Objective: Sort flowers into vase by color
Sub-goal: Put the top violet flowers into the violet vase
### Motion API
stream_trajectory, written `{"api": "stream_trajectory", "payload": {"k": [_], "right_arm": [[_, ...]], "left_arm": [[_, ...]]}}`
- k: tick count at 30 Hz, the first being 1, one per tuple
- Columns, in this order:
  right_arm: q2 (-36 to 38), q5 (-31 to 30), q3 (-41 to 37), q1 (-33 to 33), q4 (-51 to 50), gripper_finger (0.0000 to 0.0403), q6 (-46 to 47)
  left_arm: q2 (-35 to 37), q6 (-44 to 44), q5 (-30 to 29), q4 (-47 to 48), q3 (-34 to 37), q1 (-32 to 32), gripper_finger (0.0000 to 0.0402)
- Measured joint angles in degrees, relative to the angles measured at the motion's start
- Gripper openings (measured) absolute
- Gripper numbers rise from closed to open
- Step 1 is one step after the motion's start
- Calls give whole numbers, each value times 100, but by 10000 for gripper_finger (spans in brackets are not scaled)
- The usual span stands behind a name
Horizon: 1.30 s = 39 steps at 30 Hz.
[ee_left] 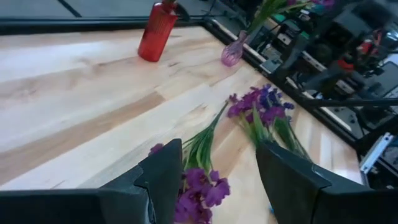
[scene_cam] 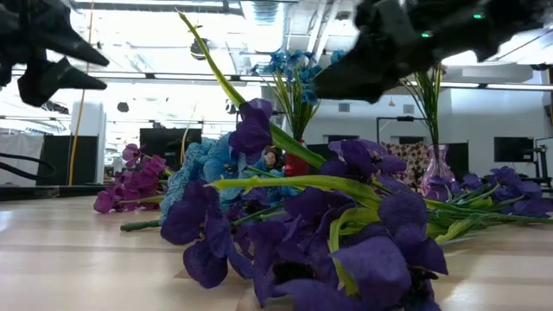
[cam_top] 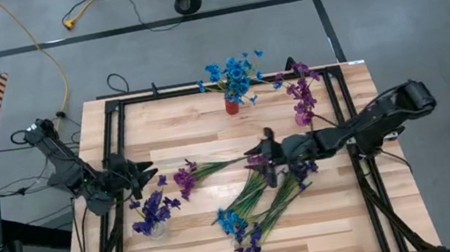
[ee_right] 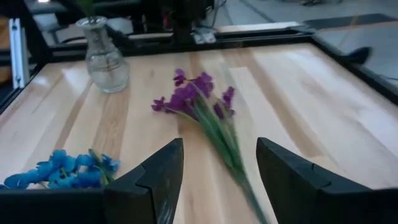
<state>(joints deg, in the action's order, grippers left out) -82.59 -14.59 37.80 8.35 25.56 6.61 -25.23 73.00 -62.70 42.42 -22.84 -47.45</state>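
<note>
Both end effectors (cam_top: 144,169) (cam_top: 255,150) open, empty

Three vases stand on the counter (cam_top: 199,130): two at the back edge (cam_top: 232,104) (cam_top: 302,117), one front-left (cam_top: 156,228). Loose flowers (cam_top: 259,201) lie mid-counter, between the left claw (cam_top: 149,169) and right claw (cam_top: 253,150).

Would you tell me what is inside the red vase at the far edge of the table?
Bright blue flowers stand in the red vase, blossoms fanned above its mouth. The stems inside are hidden by its opaque wall.

Pale matt wood table (cam_top: 208,128), clear glass vase (ee_right: 104,62), glossy red vase (ee_left: 155,31)
</note>
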Motion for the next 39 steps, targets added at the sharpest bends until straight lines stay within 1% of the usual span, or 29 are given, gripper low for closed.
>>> {"api": "stream_trajectory", "payload": {"k": [4,13,19,24,31,39], "right_arm": [[-565,144,624,-72,-283,230,-340],[-1579,147,1924,-143,-1200,230,-566],[-2099,149,2791,-237,-2301,230,-574],[-2544,169,3403,-333,-2822,230,-576],[-3165,798,4183,-574,-3437,230,-561],[-3675,887,4936,-785,-4120,230,-564]], "left_arm": [[1,-166,69,-346,211,99,194],[-15,-195,99,-341,239,143,194],[-15,-199,97,-339,239,143,194],[-17,-209,97,-337,239,143,194],[-16,-228,95,-335,239,143,194],[-17,-228,99,-328,239,143,193]]}}
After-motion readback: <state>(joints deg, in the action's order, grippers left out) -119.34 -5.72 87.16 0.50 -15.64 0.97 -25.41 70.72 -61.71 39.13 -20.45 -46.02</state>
